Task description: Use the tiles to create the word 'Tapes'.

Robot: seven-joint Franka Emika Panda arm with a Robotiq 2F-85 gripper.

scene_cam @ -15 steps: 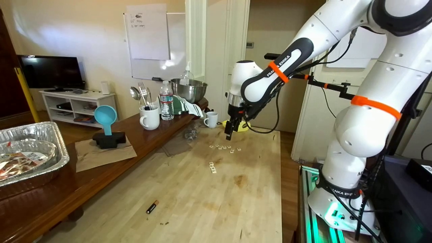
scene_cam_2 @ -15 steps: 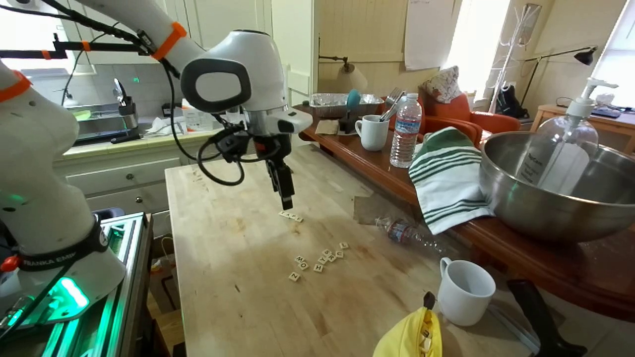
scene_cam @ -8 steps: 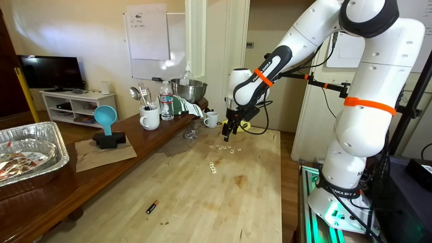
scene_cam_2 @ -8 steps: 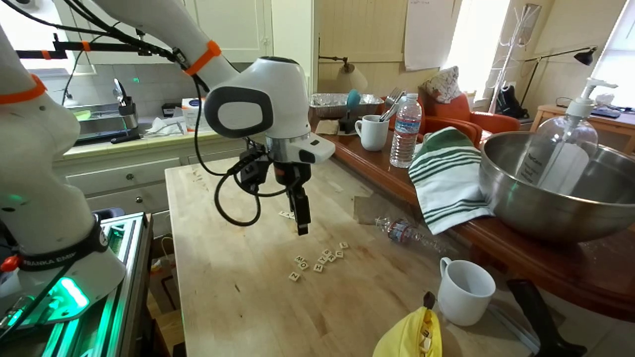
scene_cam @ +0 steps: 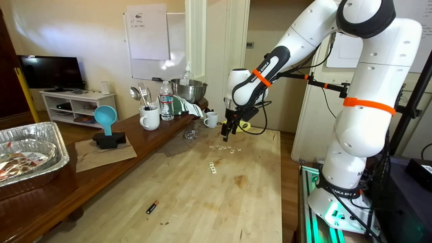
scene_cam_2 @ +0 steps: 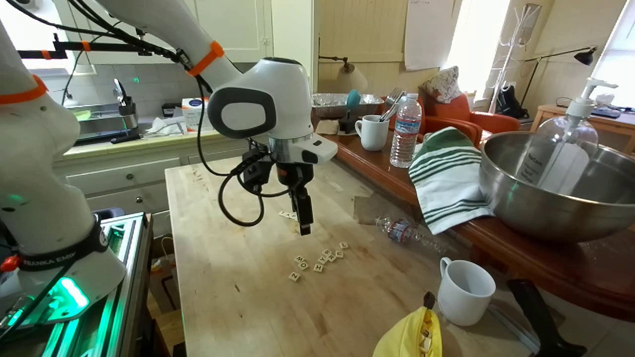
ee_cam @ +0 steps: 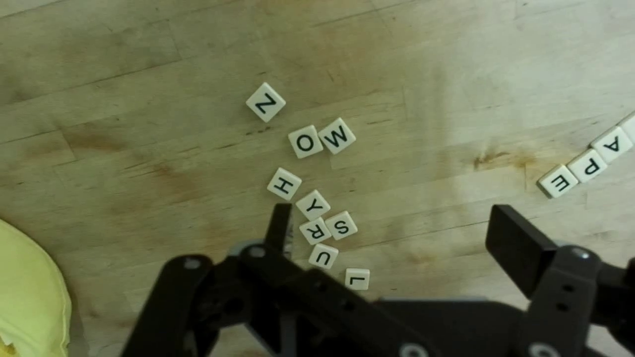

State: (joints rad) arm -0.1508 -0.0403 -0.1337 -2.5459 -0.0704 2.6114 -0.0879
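Several small whitish letter tiles lie loose on the wooden table. In the wrist view the S tile [ee_cam: 341, 225] touches the R tile [ee_cam: 315, 231], with Y [ee_cam: 313, 205], H [ee_cam: 284, 184], U [ee_cam: 323, 256] and L [ee_cam: 357, 279] close by. W [ee_cam: 337, 136], O [ee_cam: 305, 142] and Z or N [ee_cam: 266, 102] lie apart. A touching row shows E [ee_cam: 558, 181], P [ee_cam: 588, 166], A [ee_cam: 613, 145] and a cut-off tile; the row shows in both exterior views [scene_cam: 212, 167] [scene_cam_2: 285, 214]. My gripper [ee_cam: 392, 218] is open and empty above the table, its left finger beside Y and R.
A yellow pouch [scene_cam_2: 411, 334], a white mug [scene_cam_2: 466, 291] and a clear bottle [scene_cam_2: 404, 233] lying down are on the table beyond the loose tiles. A battery [scene_cam: 152, 207] lies nearer. A raised wooden ledge [scene_cam: 128, 148] runs along one side, bearing a steel bowl [scene_cam_2: 550, 198].
My gripper has moved from over the row towards the loose tiles and slightly lower, mostly in the first half second. It has barely moved since. The tiles have not moved.
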